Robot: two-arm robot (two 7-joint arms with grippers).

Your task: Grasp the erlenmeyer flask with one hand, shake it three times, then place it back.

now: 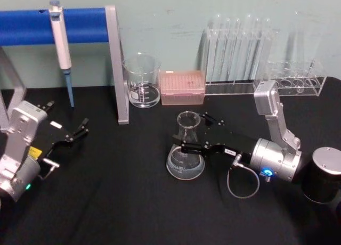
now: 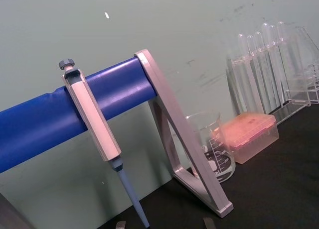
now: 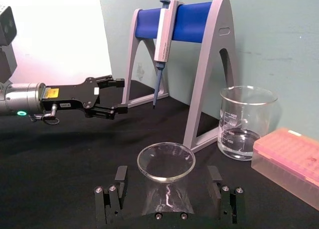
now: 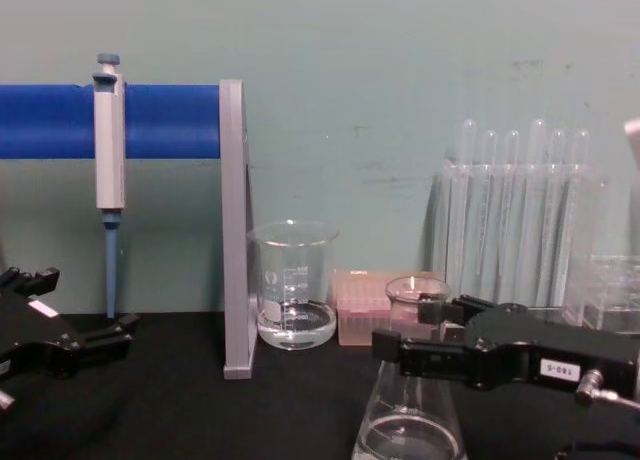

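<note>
The flask (image 1: 185, 155) stands upright on the black table (image 1: 133, 202), its narrow neck pointing straight up. The neck sits between the fingers (image 3: 120, 175) of the right gripper (image 1: 194, 132), which are spread with a gap on either side. The left gripper (image 1: 79, 131), also spread, waits well apart.

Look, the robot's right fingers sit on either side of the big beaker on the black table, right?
Not the beaker. In the head view the fingers of the right gripper flank the erlenmeyer flask on the black table; the beaker stands farther back, untouched.
</note>
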